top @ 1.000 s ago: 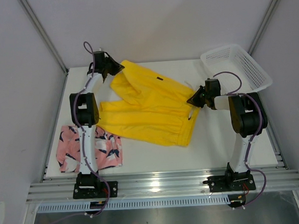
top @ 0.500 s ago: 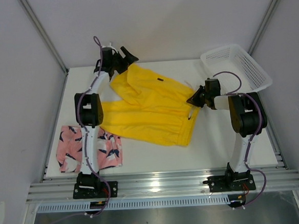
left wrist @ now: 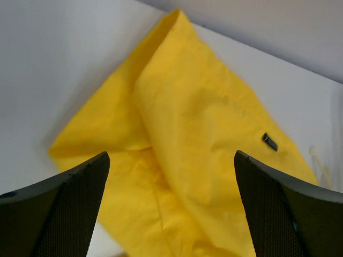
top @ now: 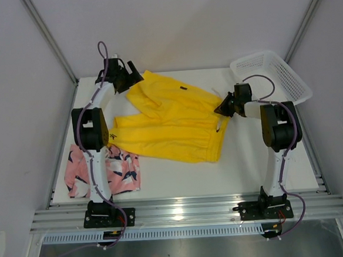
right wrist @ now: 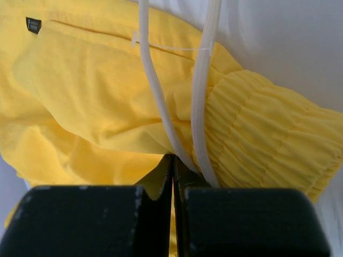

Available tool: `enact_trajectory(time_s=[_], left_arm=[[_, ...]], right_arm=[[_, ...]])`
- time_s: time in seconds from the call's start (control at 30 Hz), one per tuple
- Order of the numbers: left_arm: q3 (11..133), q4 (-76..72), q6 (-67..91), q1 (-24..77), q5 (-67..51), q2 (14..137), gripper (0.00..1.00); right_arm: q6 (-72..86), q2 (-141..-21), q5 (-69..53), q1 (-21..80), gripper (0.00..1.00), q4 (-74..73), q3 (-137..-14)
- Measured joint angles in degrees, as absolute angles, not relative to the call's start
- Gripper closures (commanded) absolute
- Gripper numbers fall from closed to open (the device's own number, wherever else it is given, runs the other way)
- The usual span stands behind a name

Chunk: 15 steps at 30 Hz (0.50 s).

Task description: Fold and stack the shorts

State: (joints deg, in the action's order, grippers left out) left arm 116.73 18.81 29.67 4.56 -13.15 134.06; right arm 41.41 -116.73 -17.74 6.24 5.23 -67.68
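Note:
The yellow shorts (top: 171, 119) lie spread across the middle of the table, one leg folded over toward the far left. My left gripper (top: 131, 76) hovers open at that far-left leg corner; the left wrist view shows its fingers (left wrist: 59, 214) wide apart over the yellow fabric (left wrist: 187, 134), holding nothing. On the right, my right gripper (top: 222, 109) is shut on the elastic waistband (right wrist: 268, 128), and two white drawstrings (right wrist: 155, 91) run down to its jaws. A small dark logo (right wrist: 33, 24) shows on the cloth. The pink leafy-print shorts (top: 119, 173) lie folded at the front left, partly hidden behind the left arm.
A white mesh basket (top: 273, 74) stands tilted at the far right corner. Grey walls close in the table on three sides, and a metal rail (top: 183, 213) with both arm bases runs along the near edge.
My left gripper has opened and let go of the yellow leg corner, then drawn back slightly to the left. The right gripper stayed shut and shifted a little farther away with the waistband.

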Motion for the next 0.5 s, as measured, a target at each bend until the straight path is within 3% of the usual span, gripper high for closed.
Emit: enact_trajectory(time_s=[0.17,0.5], left_arm=[[110.5,20.8,27.5,3.9,-10.1,130.8,0.01],[114.2,25.9,23.3,4.0,-9.0,133.6,0.06]], right_arm=[[40.2,-119.5,-16.9,5.6,1.0,2.2,-73.0],[38.2,-119.5,-13.9,6.7,1.0,-3.5,-76.6]])
